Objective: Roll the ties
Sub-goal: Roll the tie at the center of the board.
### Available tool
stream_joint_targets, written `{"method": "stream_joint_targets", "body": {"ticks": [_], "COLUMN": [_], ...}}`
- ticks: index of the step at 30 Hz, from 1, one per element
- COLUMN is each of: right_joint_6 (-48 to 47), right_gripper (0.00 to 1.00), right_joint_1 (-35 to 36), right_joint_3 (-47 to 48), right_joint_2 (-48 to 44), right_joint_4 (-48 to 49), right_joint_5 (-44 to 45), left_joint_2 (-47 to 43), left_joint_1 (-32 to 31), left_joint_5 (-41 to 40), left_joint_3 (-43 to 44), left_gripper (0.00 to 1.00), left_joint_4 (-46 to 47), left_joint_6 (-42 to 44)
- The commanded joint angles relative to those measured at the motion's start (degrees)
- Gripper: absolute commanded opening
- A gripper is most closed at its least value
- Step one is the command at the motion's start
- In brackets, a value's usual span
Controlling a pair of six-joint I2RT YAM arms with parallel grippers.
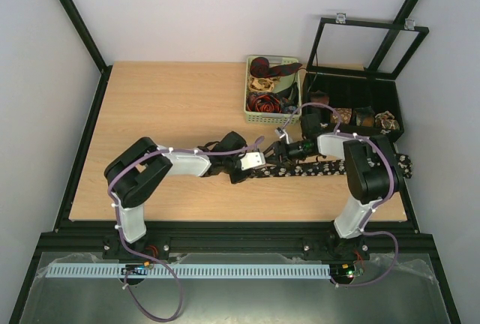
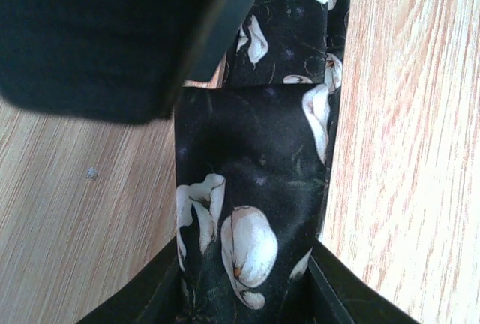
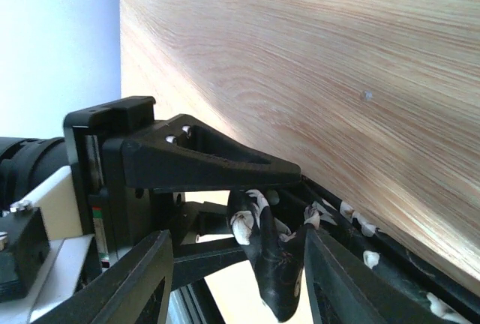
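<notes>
Black, white-flowered tie lies on the wooden table, its folded end seemingly pinched in the left gripper; the right gripper stands spread wide astride that same end, gripping nothing; crowded so close, fingers may collide, or slick fabric may slip and unfold.

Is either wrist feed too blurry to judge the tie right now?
Left wrist: black tie is sharp enough, but a dark blurred mass blocks the upper left. Right wrist: tie sharp, wall washed out. Top external: evenly lit, soft shadows.
</notes>
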Motion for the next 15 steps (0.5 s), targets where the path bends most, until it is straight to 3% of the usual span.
{"method": "stream_joint_targets", "body": {"ticks": [1,7,8,12,15], "right_joint_6": [-3.2,-8.8,-8.8,-7.8,-9.1], "right_gripper": [0.48,0.47,0.44,0.13,0.02], "right_joint_1": [1.4,1.8,1.8,1.8,1.8], "right_joint_3": [2.2,2.6,2.4,2.7,3.1], "right_joint_2": [3.2,4.8,4.9,5.7,7.1], "right_joint_4": [-8.4,-13.7,-13.1,-10.8,-11.8], "right_joint_5": [-0.8,0.4,0.3,1.8,3.2], "left_joint_2": [0.0,0.3,0.3,0.1,-1.5], "left_joint_1": [-0.1,0.0,0.0,0.2,1.6], "left_joint_5": [-2.7,-1.7,-1.5,-1.3,0.2], "left_joint_3": [-1.9,-1.5,-1.5,-1.5,-1.5], "left_gripper": [0.35,0.36,0.36,0.40,0.54], "left_joint_4": [-2.9,-3.3,-3.5,-3.7,-3.9], "left_joint_6": [1.9,1.6,1.6,1.4,0.4]}}
